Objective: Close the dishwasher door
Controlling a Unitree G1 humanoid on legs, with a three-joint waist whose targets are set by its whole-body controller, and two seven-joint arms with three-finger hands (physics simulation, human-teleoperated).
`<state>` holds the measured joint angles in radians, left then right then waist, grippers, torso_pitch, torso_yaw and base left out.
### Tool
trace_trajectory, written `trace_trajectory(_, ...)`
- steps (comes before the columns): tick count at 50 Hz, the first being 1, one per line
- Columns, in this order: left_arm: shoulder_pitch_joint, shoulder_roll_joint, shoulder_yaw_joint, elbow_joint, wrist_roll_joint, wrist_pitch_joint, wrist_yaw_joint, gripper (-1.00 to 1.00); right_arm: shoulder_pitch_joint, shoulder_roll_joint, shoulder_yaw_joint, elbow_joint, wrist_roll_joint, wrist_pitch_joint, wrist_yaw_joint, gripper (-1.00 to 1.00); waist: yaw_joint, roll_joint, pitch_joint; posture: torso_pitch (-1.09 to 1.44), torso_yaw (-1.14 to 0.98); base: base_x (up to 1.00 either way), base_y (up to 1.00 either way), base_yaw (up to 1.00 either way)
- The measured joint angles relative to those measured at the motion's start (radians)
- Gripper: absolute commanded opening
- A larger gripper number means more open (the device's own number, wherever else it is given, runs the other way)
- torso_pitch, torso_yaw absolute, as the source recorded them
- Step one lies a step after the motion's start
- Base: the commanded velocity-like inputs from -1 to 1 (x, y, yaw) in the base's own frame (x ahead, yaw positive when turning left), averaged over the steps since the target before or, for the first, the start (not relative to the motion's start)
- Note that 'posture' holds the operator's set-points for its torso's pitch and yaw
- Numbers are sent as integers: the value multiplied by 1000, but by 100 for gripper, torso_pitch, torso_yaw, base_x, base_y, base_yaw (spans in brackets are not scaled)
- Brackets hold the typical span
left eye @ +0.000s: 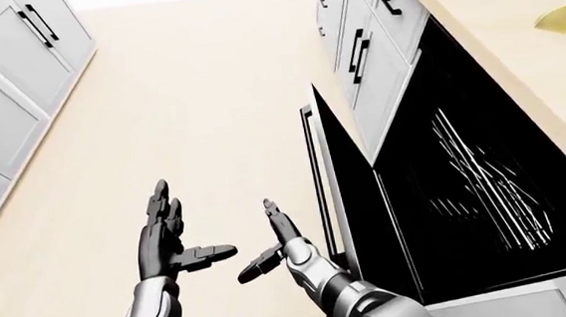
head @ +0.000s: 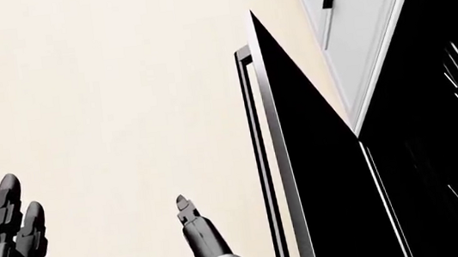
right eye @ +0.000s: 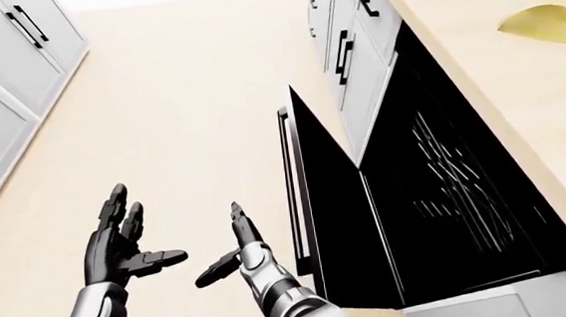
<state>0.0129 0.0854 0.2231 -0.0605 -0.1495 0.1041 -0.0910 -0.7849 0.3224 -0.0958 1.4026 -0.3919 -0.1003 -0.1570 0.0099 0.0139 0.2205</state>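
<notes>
The dishwasher door [left eye: 357, 191] is black and stands open, swung down and out over the floor, with a grey bar handle [left eye: 315, 179] along its outer edge. The dark dishwasher cavity [left eye: 483, 167] with wire racks shows to its right. My right hand [left eye: 274, 238] is open, fingers straight, just left of the door's handle edge and not touching it. My left hand [left eye: 169, 234] is open, fingers spread, farther left above the floor. Both hands are empty.
White cabinets with black handles [left eye: 375, 40] run above the dishwasher under a beige counter [left eye: 516, 52]. A yellow object [right eye: 538, 22] lies on the counter. More white cabinets [left eye: 8, 80] line the left side. Beige floor [left eye: 190, 112] lies between.
</notes>
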Motion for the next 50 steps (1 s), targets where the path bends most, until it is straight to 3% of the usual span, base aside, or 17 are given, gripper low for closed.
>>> trace_trajectory(50, 2, 1, 9, -19, -11, 21, -3, 100, -18, -11, -43, -2, 44, -7, -48, 100, 4, -14, 125, 58, 0, 0, 0, 0)
